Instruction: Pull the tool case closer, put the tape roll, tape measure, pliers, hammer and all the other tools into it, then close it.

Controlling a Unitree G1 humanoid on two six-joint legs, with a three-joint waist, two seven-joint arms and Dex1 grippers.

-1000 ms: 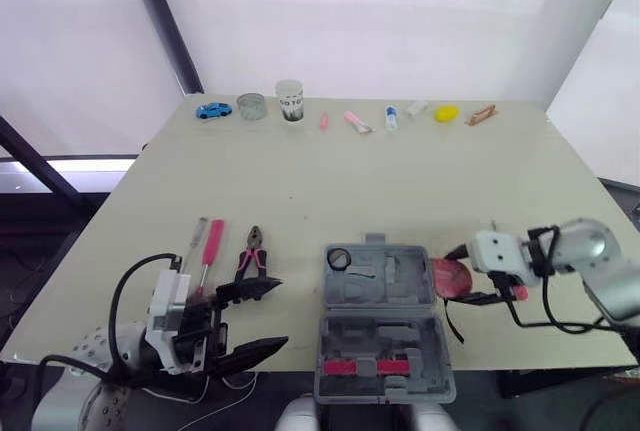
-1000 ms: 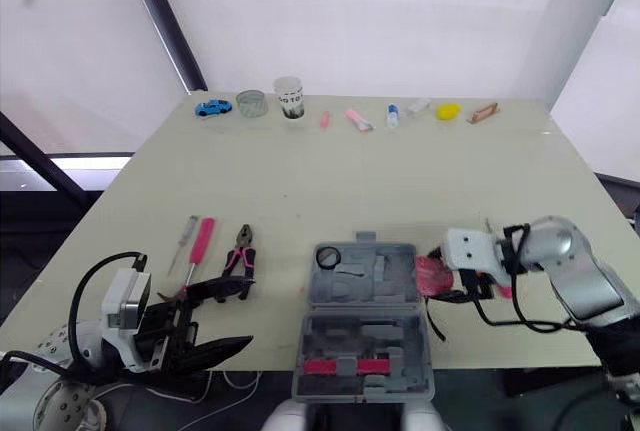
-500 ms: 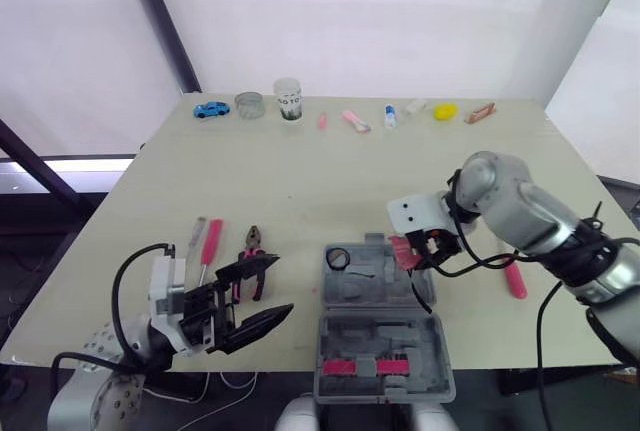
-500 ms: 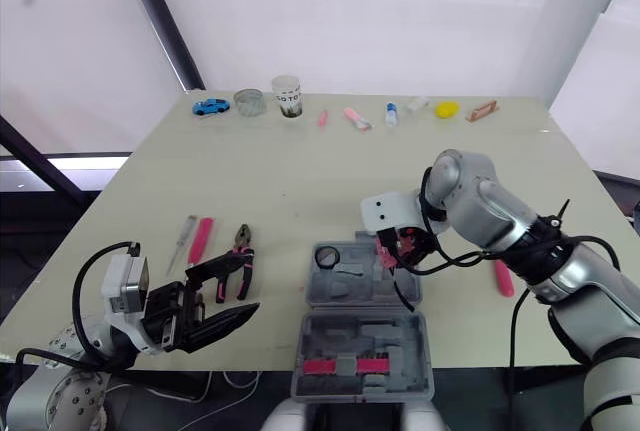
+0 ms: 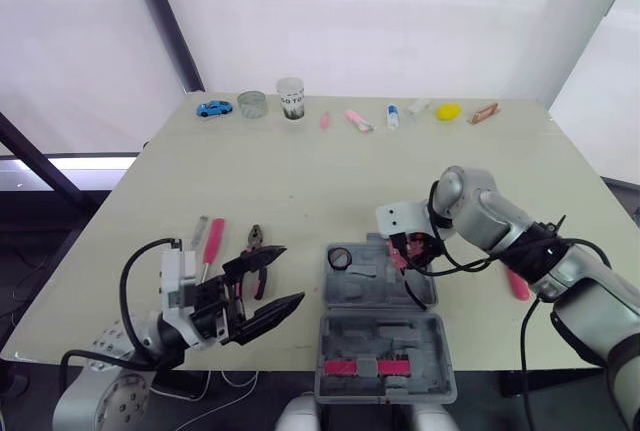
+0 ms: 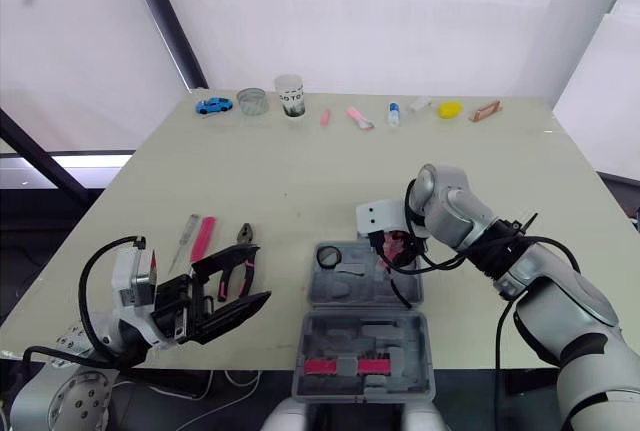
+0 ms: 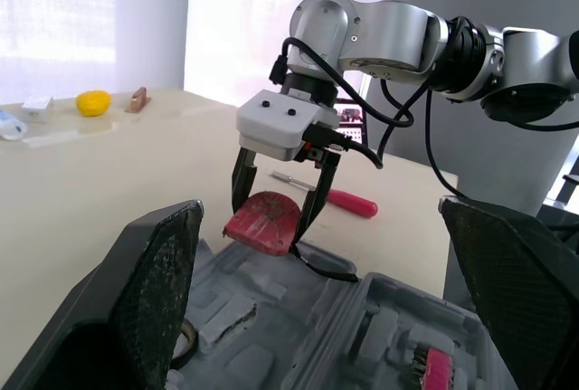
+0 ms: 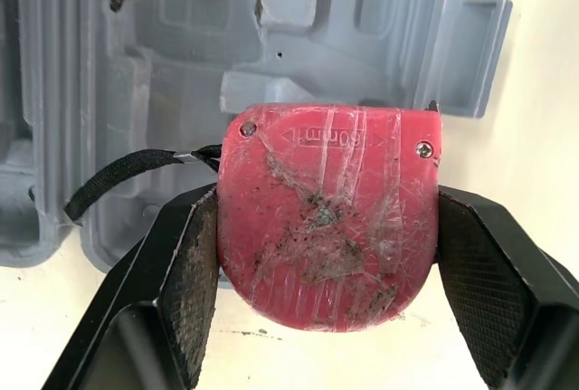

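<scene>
The grey tool case (image 5: 380,336) lies open at the table's front edge, with a tape roll (image 5: 338,259) in its far half and red pieces (image 5: 365,366) in its near half. My right gripper (image 5: 406,251) hovers over the case's far right corner, shut on the red tape measure (image 8: 326,250), whose black strap hangs down. Low at the front left, my left gripper (image 5: 290,273) stands open, holding nothing, just right of the pliers (image 5: 253,249). A pink-handled screwdriver (image 5: 212,241) and a grey one (image 5: 197,234) lie left of the pliers. A red-handled screwdriver (image 5: 517,283) lies right of the case.
Along the table's back edge stand a blue toy car (image 5: 211,108), a glass jar (image 5: 252,104), a paper cup (image 5: 290,99), small pink items, a yellow object (image 5: 447,111) and a wooden clip (image 5: 484,112). The table's middle is bare.
My right gripper lifted the tape measure from the table right of the case and carried it left over the case's far right corner. My left gripper rose and edged right beside the pliers.
</scene>
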